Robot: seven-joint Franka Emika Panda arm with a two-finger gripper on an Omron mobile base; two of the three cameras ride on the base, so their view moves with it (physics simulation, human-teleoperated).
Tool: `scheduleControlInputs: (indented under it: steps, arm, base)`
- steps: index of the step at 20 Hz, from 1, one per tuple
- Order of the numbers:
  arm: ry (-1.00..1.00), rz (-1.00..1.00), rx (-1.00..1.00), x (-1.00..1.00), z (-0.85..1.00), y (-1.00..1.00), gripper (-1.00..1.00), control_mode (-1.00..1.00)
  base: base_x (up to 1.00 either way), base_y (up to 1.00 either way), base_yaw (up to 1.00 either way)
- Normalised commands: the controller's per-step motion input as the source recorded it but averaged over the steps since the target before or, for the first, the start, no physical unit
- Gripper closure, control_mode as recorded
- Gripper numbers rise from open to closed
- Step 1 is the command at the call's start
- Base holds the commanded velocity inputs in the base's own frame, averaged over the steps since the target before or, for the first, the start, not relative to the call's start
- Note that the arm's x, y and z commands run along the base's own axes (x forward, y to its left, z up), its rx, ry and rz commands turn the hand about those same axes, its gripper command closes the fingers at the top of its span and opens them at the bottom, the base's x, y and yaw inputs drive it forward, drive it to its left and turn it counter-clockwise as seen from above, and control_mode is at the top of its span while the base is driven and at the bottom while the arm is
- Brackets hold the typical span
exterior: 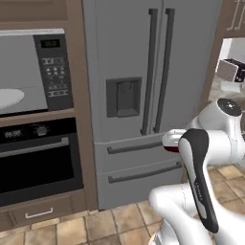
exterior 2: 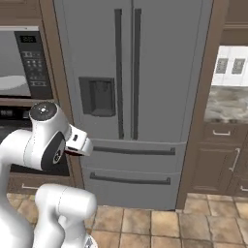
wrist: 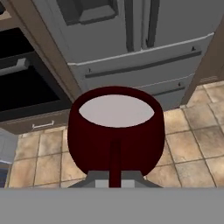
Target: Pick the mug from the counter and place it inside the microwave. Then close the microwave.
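In the left base view, the white arm rises at lower right before a grey French-door refrigerator (exterior: 143,95) with a dark dispenser recess, and a sliver of the dark red mug (exterior: 171,149) shows at the end of the arm, held in the air in front of the refrigerator's drawer handles. At far left the microwave (exterior: 36,72) stands open, its grey interior and white turntable (exterior: 9,97) exposed beside the keypad, above a black oven (exterior: 38,158) with a horizontal handle; a wooden panel (exterior: 81,95) stands between these and the refrigerator. A toaster (exterior: 232,70) sits on the counter (exterior: 225,88) at far right. In the right base view, the arm's joints fill the lower left, partly covering the oven, with the refrigerator straight ahead, the microwave's keypad (exterior 2: 33,60) at upper left and a marbled counter over brown drawers (exterior 2: 223,160) at right. In the hand view, the gripper (wrist: 114,179) is clamped narrow on the mug's small handle, the mug upright with its white inside showing, suspended over a tiled floor (wrist: 188,140) with the refrigerator's lower drawers and the oven beyond.
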Motion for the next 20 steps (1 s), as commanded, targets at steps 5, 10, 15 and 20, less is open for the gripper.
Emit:
scheduleControlInputs:
  steps: [5, 10, 15, 20]
  arm:
    - [0.00, 0.00, 0.00, 0.00, 0.00, 0.00, 1.00, 1.00]
    - [0.00, 0.00, 0.00, 0.00, 0.00, 0.00, 1.00, 1.00]
    - [0.00, 0.00, 0.00, 0.00, 0.00, 0.00, 1.00, 1.00]
    - [0.00, 0.00, 0.00, 0.00, 0.00, 0.00, 1.00, 1.00]
  base:
    - [-0.10, 0.96, 0.12]
    - [-0.01, 0.76, 0.17]
    - [0.00, 0.58, 0.22]
    - [0.05, 0.46, 0.15]
